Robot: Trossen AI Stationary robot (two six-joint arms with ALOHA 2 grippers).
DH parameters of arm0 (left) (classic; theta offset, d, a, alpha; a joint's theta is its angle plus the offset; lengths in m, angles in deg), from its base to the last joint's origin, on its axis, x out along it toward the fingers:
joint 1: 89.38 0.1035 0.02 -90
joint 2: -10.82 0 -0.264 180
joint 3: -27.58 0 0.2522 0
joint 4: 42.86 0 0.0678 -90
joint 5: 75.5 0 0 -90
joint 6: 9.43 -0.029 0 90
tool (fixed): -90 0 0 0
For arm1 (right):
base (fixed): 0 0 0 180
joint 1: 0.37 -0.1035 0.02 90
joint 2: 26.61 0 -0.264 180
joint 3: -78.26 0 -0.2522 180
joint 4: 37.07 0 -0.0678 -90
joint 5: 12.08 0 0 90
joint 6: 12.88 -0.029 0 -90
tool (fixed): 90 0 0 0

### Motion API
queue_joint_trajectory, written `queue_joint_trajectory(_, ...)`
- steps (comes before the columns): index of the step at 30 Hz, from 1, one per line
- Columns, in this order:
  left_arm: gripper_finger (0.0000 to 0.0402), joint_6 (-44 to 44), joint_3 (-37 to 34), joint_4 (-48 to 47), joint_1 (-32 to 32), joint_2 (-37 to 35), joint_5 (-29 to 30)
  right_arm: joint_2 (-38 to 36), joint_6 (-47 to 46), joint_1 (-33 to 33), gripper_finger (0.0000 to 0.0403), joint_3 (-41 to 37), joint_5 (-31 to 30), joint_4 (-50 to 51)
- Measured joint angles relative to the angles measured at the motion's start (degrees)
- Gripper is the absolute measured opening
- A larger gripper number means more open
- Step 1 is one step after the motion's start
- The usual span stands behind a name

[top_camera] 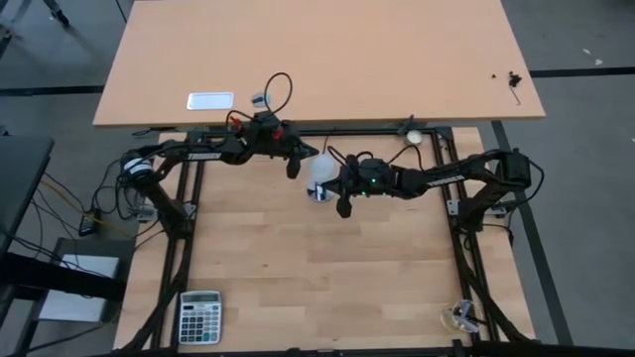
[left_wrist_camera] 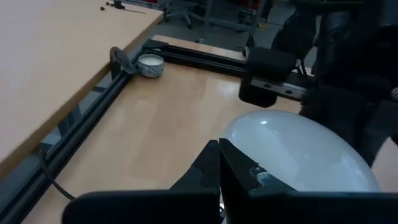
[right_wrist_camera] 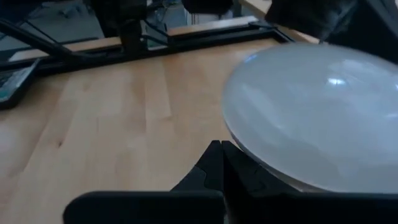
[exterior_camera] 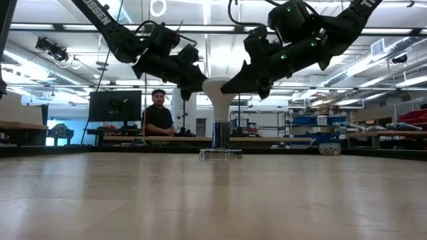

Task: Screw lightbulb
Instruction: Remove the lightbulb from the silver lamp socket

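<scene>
I see one lightbulb (top_camera: 321,171) near the middle of the high view, standing upright with its silver base (exterior_camera: 220,135) down in one metal socket (exterior_camera: 220,153) on the wooden table (top_camera: 298,278). Two arms meet over it. The left gripper (top_camera: 294,157) sits just to the upper left of the bulb, and the right gripper (top_camera: 337,190) just to its right. Both pairs of fingers are together. One calculator (top_camera: 199,317) lies at the lower left. One person (exterior_camera: 159,113) sits far behind.

Strip-lit workshop (exterior_camera: 67,30), perhaps shelving (exterior_camera: 313,123)
</scene>
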Motion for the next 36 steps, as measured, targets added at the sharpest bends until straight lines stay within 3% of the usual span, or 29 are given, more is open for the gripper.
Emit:
queue_joint_trajectory(14,0.0000,0.1,-2.2,-2.4,-0.4,-1.6,-0.6,-0.6,0.1,3.0,0.0004,-0.1,-0.5,4.6)
queue_joint_trajectory(27,0.0000,1.6,-9.8,-3.9,-4.4,-11.2,-0.9,-0.6,0.0,6.5,0.0005,0.1,-3.2,6.6)
queue_joint_trajectory(36,0.0000,1.5,-11.0,-2.4,-9.4,-13.2,6.4,-0.6,0.0,7.7,0.0005,0.1,-2.2,7.6)
